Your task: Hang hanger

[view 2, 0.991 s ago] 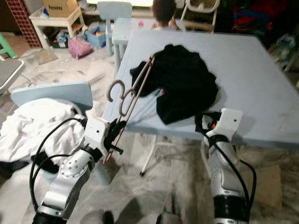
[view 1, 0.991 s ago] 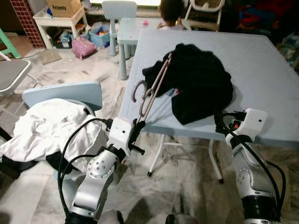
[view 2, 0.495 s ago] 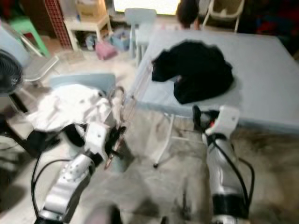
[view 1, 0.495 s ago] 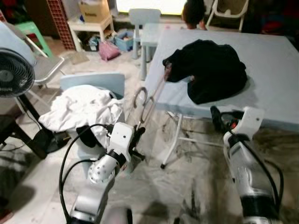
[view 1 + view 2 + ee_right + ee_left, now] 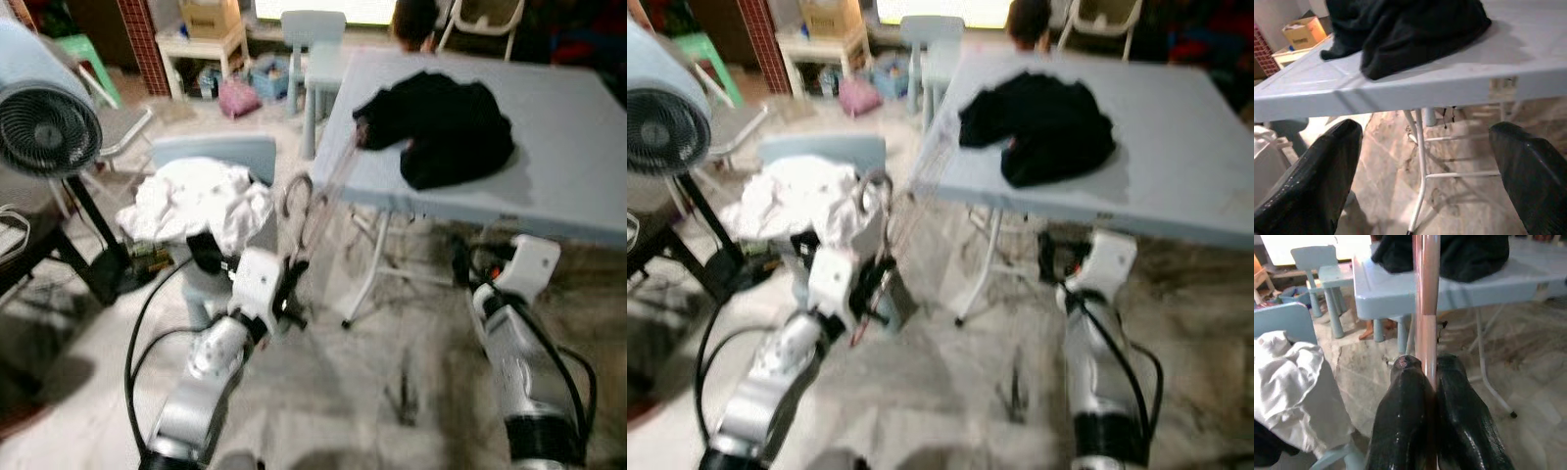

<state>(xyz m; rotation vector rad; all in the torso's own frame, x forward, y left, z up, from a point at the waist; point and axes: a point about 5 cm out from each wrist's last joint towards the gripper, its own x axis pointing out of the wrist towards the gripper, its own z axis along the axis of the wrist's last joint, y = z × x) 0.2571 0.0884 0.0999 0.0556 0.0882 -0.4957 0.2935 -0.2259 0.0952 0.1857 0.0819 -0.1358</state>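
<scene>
So the hanger (image 5: 1426,308) is clamped low on its pink rod by the left gripper (image 5: 1430,382), fingers pinched tight together around it, with the grey hook end (image 5: 294,194) held up in the air between the chair piled with white laundry (image 5: 201,201) and the pale blue surface (image 5: 578,147). The right gripper (image 5: 1422,171) is spread wide with nothing in it, parked just below the surface edge, near the black garment (image 5: 441,117) lying on top. No rail or rod to hang from can be made out in these frames, and the head views are blurry, so the step in hand is probably carrying. For that, the pinch should be kept firm since the hanger is gripped far from the hook and could swing, and the rod should be kept clear of the surface edge and the fan (image 5: 44,122) while a hanging spot is looked for.
</scene>
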